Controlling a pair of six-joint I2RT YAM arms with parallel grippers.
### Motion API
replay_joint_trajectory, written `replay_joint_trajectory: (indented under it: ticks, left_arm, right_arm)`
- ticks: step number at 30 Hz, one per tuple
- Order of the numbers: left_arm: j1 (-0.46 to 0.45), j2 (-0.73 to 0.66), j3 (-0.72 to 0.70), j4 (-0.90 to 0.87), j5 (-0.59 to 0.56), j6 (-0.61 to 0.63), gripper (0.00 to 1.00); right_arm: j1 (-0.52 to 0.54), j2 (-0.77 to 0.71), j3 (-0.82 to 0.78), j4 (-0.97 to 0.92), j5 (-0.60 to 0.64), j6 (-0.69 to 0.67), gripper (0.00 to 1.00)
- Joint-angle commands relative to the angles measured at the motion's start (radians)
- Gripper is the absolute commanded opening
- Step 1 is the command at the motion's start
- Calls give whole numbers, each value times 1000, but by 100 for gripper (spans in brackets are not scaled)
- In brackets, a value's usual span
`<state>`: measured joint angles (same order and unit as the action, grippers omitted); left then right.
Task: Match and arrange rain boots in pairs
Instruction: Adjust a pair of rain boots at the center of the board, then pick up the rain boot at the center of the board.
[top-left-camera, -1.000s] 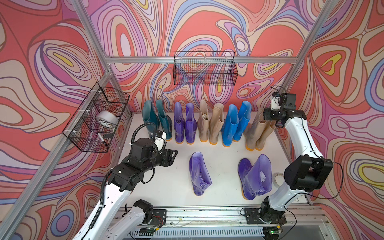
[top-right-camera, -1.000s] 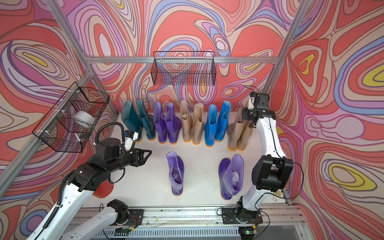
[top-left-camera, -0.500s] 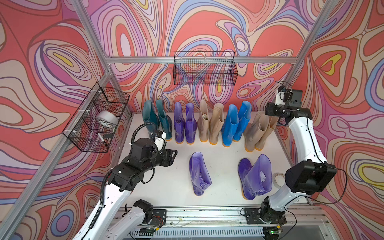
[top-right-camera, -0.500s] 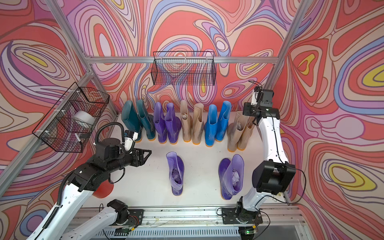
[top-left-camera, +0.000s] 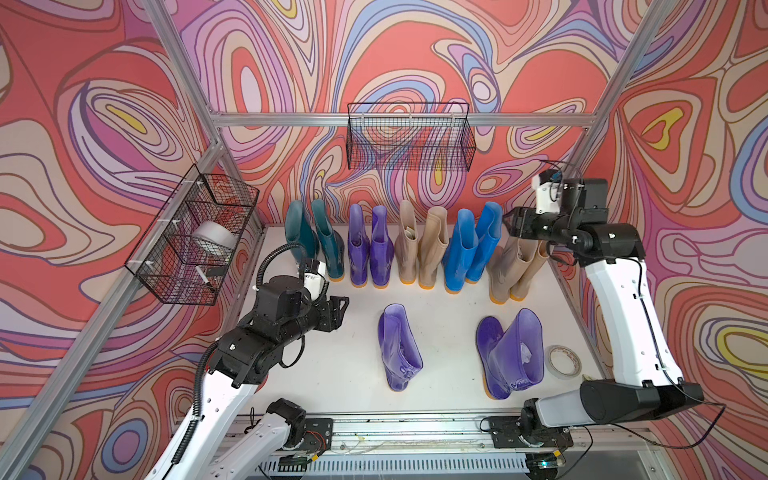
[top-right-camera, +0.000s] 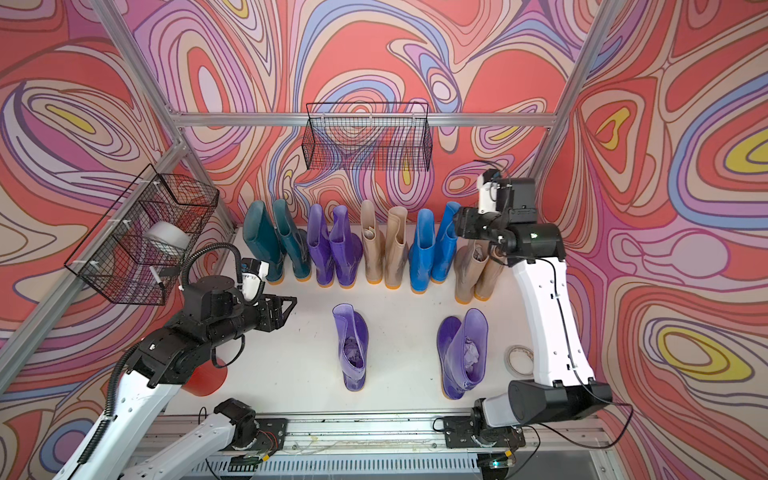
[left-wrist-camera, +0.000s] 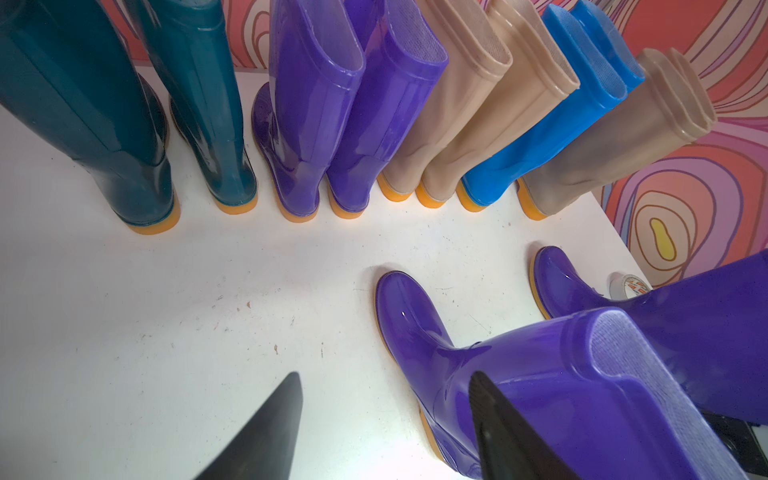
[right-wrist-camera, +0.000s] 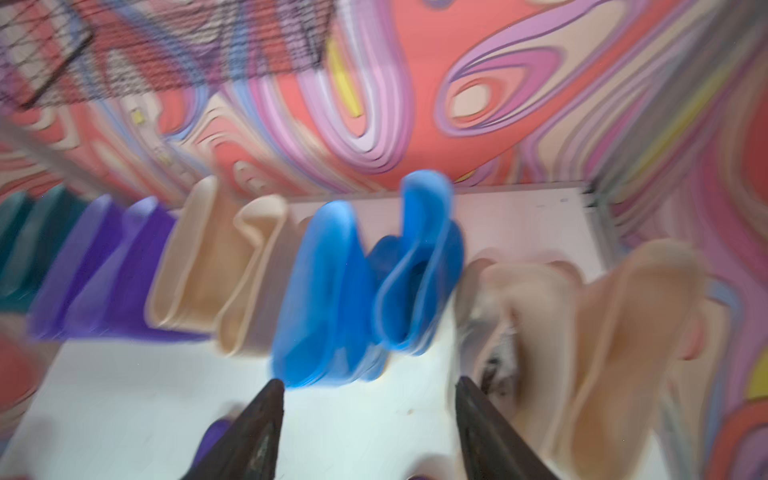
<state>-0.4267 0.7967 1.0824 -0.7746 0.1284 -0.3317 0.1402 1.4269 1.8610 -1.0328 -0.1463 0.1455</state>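
Ten of the twelve rain boots already stand as pairs in one row at the back of the desk: the teal pair, a purple pair, a beige pair, the blue pair and a second beige pair. That last pair sits just under and beside the right jaws, which hang spread at its cuffs with nothing between them. The right wrist view is blurred, yet the gap shows bare. I judge that pair as good as placed.

Two purple boots are left. Both stand upright on the open desk, well apart from each other and short of the row. The nearer loose purple boot is ahead of the left jaws, a little to one side. The farther loose purple boot is beyond it, beside a tape roll. The left jaws are spread and empty, hovering over bare desk. The left wrist view sets one jaw across the nearer boot's shaft, but in both top views they are apart.

What remains, by my reckoning, is to bring these two side by side as a sixth pair.
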Motion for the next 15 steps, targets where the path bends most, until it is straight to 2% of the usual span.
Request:
replay_joint_trajectory:
  ticks: [1,8,11,15]
  left_arm:
    - [-6,-26,7,-32,-21,9,66]
    - [-5,-47,10,-66,-86,-5,66]
    - [-6,-51,11,-78,-76,-17,66]
    - [-5,-70,19,-105,-70,-24,65]
  right_arm:
    - [172,-42,6,-141,46,149,67]
    - [677,-36,-49,-166,253,387,68]
    - [808,-15,-90,-145,298,460,69]
    - [928,34,-119,-124,336,515,71]
